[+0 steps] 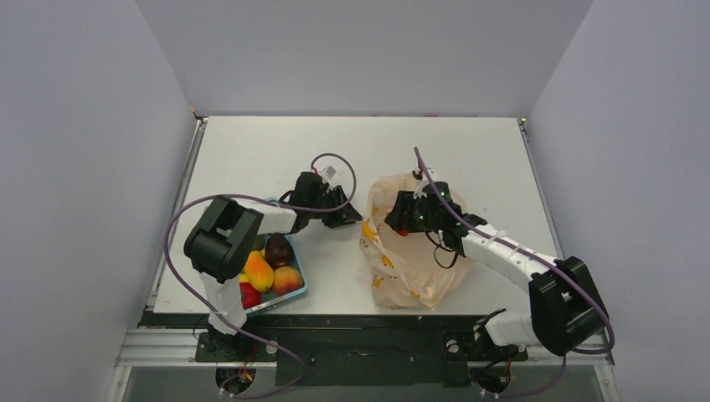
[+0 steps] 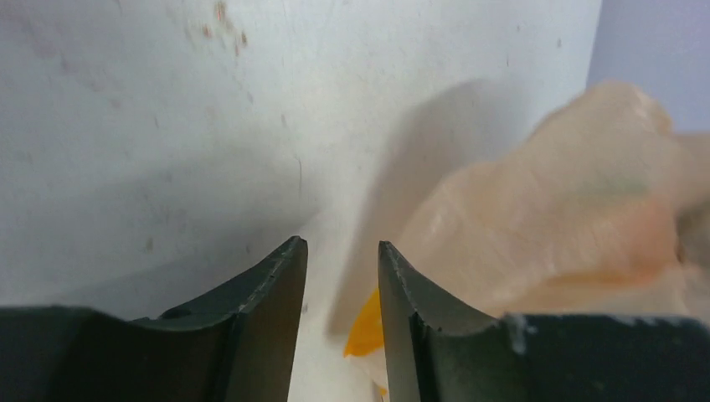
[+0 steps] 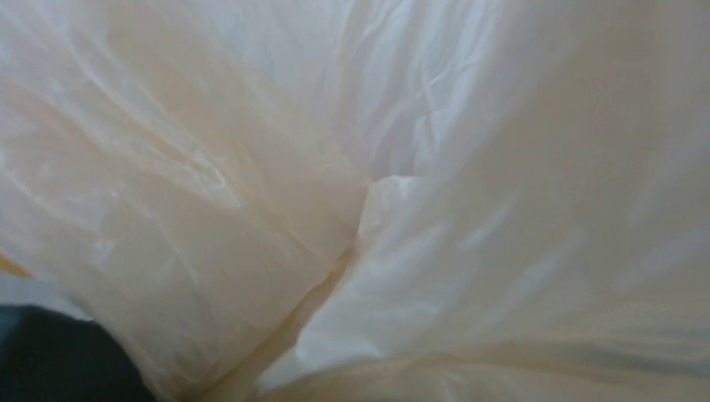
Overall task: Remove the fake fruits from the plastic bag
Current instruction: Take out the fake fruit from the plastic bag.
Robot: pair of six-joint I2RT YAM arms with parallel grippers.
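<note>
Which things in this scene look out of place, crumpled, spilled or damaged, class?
Nothing looks spilled or broken. The plastic bag lies crumpled on the table, and the right gripper is pushed into its folds, so the right wrist view shows almost only plastic. Small brownish specks dot the table.

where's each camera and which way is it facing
Top external: above and behind the bases, looking down at the table; both arms, plastic bag, blue basket.
Left wrist: on the left arm, facing the bag past the left pincer.
Right wrist: on the right arm, against bag film; a dark finger corner shows.
Shared: the bag, in all three.
</note>
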